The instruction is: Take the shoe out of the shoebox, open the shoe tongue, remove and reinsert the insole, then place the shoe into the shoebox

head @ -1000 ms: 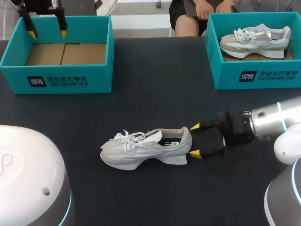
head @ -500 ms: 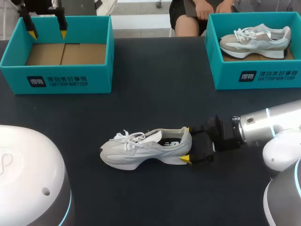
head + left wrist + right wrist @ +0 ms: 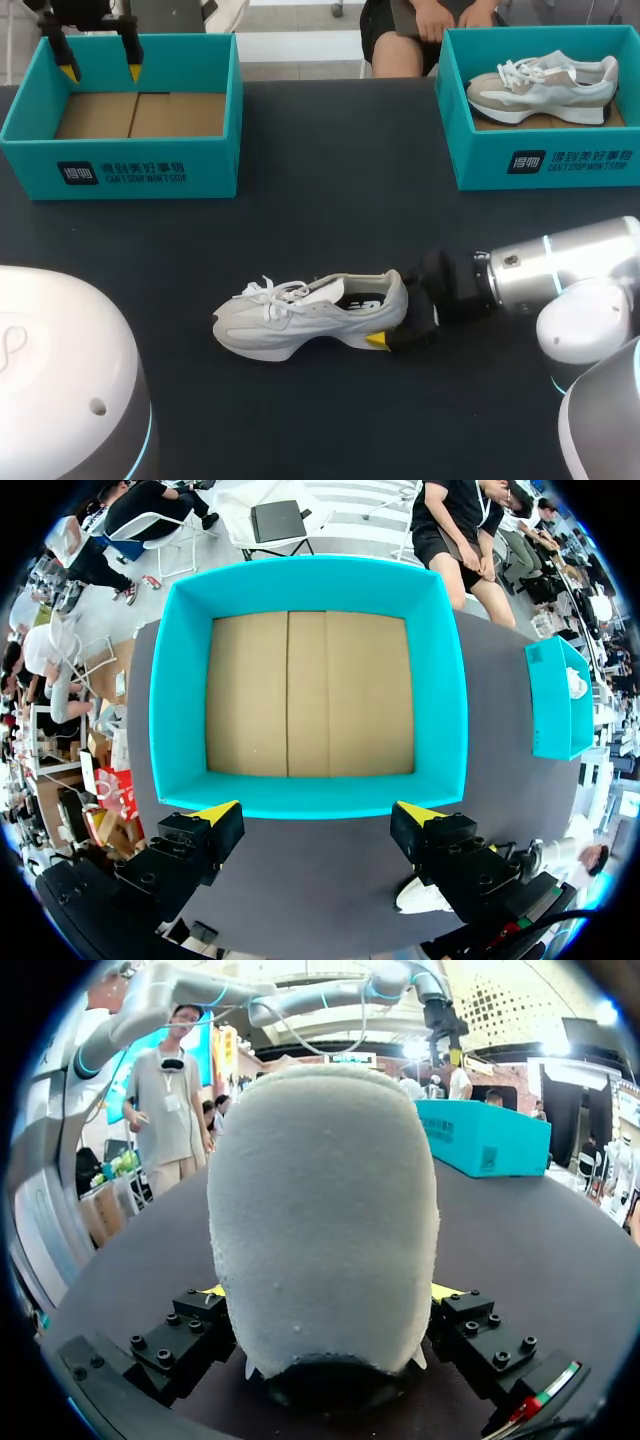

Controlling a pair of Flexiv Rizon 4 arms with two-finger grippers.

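Note:
A light grey sneaker [image 3: 310, 315] lies on its sole in the middle of the dark table, toe to the left, white laces loose. My right gripper [image 3: 380, 312] comes in from the right and stands open around the heel, one yellow tip showing at the sole's near side. In the right wrist view the heel [image 3: 325, 1210] fills the space between the fingers [image 3: 190, 1335] of the right gripper [image 3: 330, 1290]. The empty teal shoebox [image 3: 120, 170] sits at the back left. My left gripper [image 3: 97, 60] hangs open over it. The left wrist view has the left gripper [image 3: 318, 815] above the box's wall [image 3: 310, 580].
A second teal shoebox [image 3: 540, 165] at the back right holds another grey sneaker [image 3: 540, 85]. Dark table stretches between the two boxes and around the shoe. A person sits beyond the far table edge.
My right gripper has slid left along the table until its fingers straddle the shoe's heel. The shoe and my left arm have not moved.

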